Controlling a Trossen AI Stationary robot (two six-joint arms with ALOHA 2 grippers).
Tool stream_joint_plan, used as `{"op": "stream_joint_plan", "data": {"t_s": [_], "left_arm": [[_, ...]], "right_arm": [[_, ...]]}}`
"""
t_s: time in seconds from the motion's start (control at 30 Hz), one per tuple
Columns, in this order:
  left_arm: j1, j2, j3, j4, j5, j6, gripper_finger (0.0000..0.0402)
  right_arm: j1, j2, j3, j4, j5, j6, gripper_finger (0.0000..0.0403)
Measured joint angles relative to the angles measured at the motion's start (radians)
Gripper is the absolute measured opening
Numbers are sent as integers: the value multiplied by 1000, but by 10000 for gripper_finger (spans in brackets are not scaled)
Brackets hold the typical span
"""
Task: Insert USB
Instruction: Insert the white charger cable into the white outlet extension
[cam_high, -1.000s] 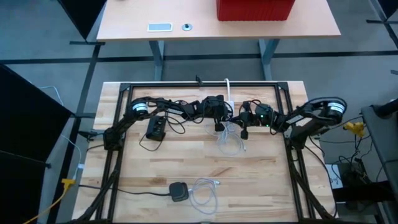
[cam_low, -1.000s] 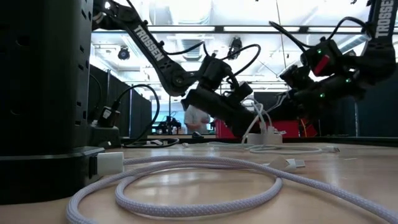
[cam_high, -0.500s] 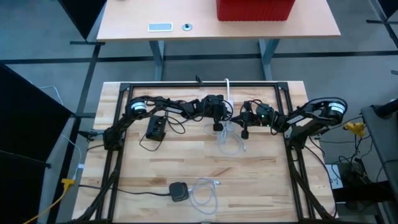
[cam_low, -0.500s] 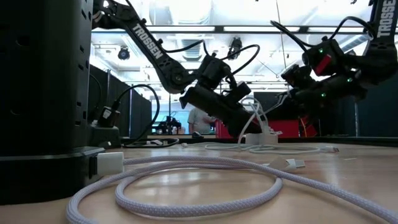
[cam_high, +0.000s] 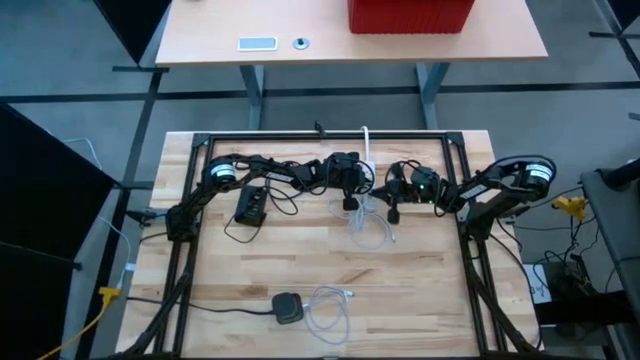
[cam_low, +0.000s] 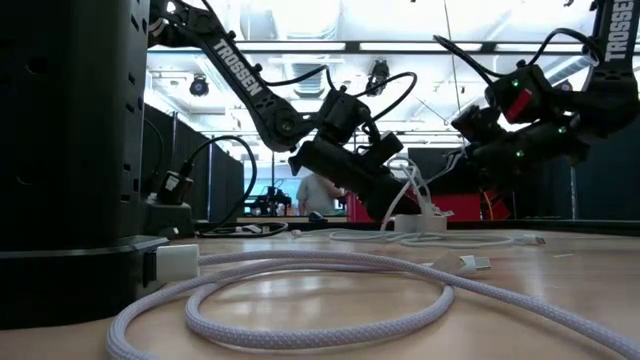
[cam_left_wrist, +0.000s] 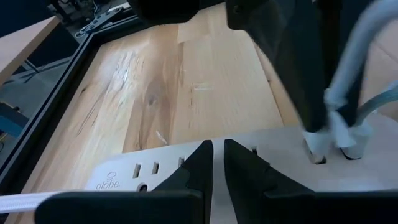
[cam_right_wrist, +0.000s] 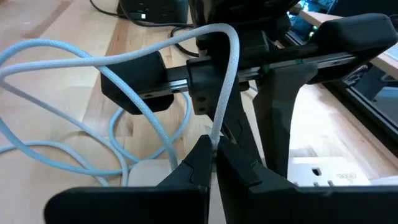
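Near the table's (cam_high: 300, 250) far edge, the left gripper (cam_high: 350, 203) hovers over the power strip (cam_left_wrist: 186, 165), jaws nearly together and empty. The right gripper (cam_right_wrist: 213, 149), jaws clamped on the white cable (cam_right_wrist: 231, 68), hangs just beside it.

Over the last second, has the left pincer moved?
Yes. In the low view the left pincer has sunk slightly and shifted left, relative to the white power strip on the table.
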Motion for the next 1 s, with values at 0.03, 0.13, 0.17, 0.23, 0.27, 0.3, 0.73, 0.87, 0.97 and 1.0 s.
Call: {"op": "stream_joint_plan", "data": {"t_s": [0.03, 0.13, 0.17, 0.23, 0.27, 0.3, 0.73, 0.87, 0.97, 1.0], "left_arm": [[0, 0, 0, 0, 0, 0, 30], [0, 0, 0, -1, 0, 0, 31], [0, 0, 0, -1, 0, 0, 31], [0, 0, 0, -1, 0, 0, 31], [0, 0, 0, -1, 0, 0, 31], [0, 0, 0, -1, 0, 0, 31], [0, 0, 0, -1, 2, 0, 32], [0, 0, 0, -1, 2, 0, 32], [0, 0, 0, -1, 2, 0, 32], [0, 0, 0, -1, 2, 0, 32]], "right_arm": [[0, -1, 0, 0, 2, -5, 0], [-2, -1, 0, -1, 2, 3, 0], [-2, -1, 0, -2, 2, 6, 0], [-2, -1, 0, -2, 1, 26, 0], [-2, -1, 0, -4, -3, 36, 0], [-2, -1, 0, -5, -6, 45, 0], [10, -1, -5, -25, -43, 91, 0], [12, -3, -3, -51, -2, 74, 0], [12, -3, -3, -63, 12, 64, 0], [12, -3, -3, -64, 13, 64, 0]]}}
